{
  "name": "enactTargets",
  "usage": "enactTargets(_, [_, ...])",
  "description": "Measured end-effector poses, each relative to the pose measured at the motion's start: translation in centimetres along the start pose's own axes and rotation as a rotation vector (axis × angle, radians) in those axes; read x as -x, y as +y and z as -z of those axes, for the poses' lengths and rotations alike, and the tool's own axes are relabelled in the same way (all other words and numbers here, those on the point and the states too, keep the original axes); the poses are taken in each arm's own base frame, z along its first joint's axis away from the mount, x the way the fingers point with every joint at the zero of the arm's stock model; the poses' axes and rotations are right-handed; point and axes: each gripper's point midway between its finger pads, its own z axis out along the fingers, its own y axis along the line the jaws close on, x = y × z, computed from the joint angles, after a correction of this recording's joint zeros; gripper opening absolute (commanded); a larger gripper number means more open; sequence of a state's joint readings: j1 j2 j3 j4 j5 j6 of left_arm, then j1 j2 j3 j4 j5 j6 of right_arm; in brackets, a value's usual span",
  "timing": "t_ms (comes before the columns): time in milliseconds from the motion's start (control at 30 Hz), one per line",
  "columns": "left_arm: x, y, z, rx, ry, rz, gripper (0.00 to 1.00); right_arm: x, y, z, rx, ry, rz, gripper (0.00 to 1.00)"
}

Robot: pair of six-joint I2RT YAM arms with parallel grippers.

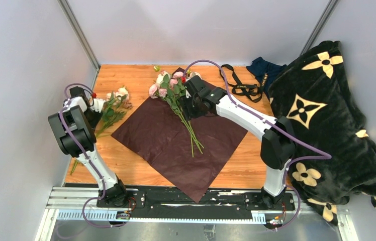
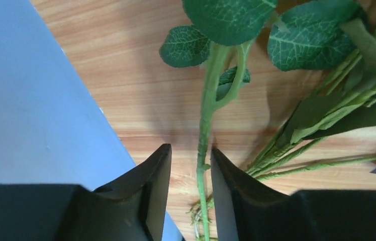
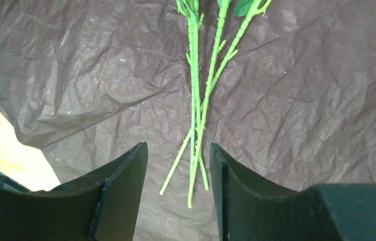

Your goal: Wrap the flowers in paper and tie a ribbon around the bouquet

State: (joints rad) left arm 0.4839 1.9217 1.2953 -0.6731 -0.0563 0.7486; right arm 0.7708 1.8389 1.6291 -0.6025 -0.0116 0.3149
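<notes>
Several flowers point(image 1: 172, 89) on paper point(image 1: 151, 136), wide margins showing

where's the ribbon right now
In the top view the ribbon lies looped on the table at its far right, beyond the paper, right beside the navy cloth and the black blanket.

Flowers point(image 1: 172, 90) lie on the paper point(image 1: 176, 150), a second bunch point(image 1: 113, 108) left of it, ribbon point(image 1: 245, 89) behind right

A lab test cell: plain grey walls point(image 1: 25, 75), aluminium rail point(image 1: 75, 215), wooden tabletop point(image 1: 125, 80).
</notes>
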Motion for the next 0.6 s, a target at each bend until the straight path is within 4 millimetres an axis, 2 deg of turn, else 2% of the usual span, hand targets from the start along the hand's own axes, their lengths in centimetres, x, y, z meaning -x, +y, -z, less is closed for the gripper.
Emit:
enactTargets(33, [0.0,0.0,0.0,-0.004,-0.001,0.003,0.02,-0.1,0.0,0.0,-0.001,0.002,0.001,0.54])
enactTargets(233, [-0.1,0.3,0.1,0.013,-0.011,0.092,0.0,0.2,-0.3,0.8,-0.014,-0.012,0.019,0.54])
enactTargets(300, [0.2,1.0,1.5,0.045,-0.05,0.167,0.0,0.6,-0.3,1.6,-0.01,-0.031,0.031,0.54])
enactTargets(333, [0.6,1.6,2.9,0.07,-0.096,0.203,0.0,0.8,-0.3,2.1,-0.005,-0.044,0.04,0.54])
enactTargets(400, [2.0,2.5,7.2,0.113,-0.226,0.261,0.0,1.2,0.0,3.3,0.017,-0.078,0.056,0.54])
enactTargets(467, [4.3,2.9,13.4,0.143,-0.418,0.283,0.0,1.6,0.6,4.7,0.059,-0.121,0.074,0.54])
enactTargets(500, [6.0,2.7,18.1,0.149,-0.553,0.273,0.0,2.0,1.3,6.0,0.106,-0.167,0.086,0.54])
enactTargets(533, [7.2,2.4,21.1,0.149,-0.641,0.256,0.0,2.3,1.7,6.6,0.132,-0.189,0.092,0.55])
enactTargets(600, [10.2,0.6,28.9,0.121,-0.862,0.182,0.0,3.4,3.4,8.7,0.237,-0.288,0.113,0.57])
